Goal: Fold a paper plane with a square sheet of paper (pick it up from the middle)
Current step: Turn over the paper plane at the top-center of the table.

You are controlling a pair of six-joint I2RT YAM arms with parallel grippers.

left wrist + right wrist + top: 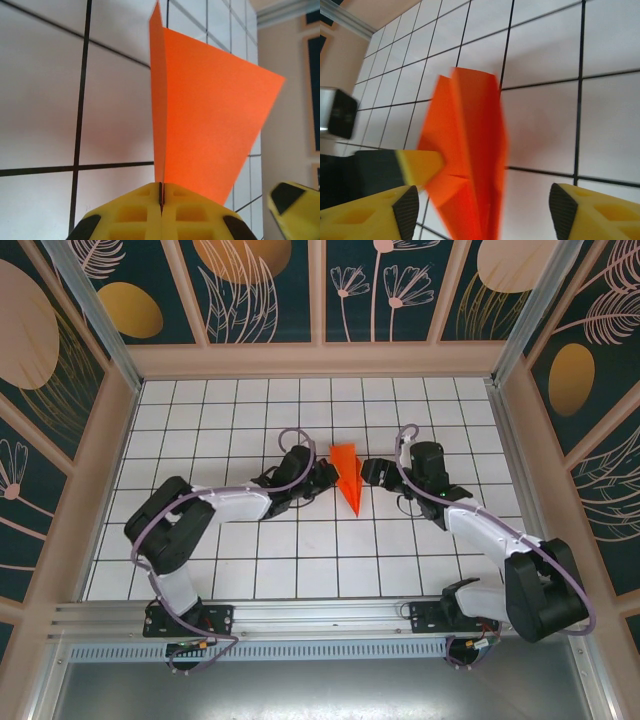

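Observation:
The orange-red sheet of paper, folded into a pointed paper plane [347,470], is held in the air over mid-table by my left gripper with its tip toward the arms. My left gripper [328,480] comes in from the left. In the left wrist view this gripper [161,194] is shut on the paper plane's [210,120] lower folded edge, one wing spreading to the right. My right gripper [368,472] faces it from the right. In the right wrist view the right gripper [485,215] is open around the blurred plane [470,145], and its dark pads [562,210] stand apart from the paper.
The white tiled table [300,560] is boxed in by beige-framed walls [320,360] of dark, plant-printed panels at the back and sides. The left gripper's yellow fingertip [422,165] shows against the plane in the right wrist view. A right fingertip [295,207] appears low right in the left wrist view.

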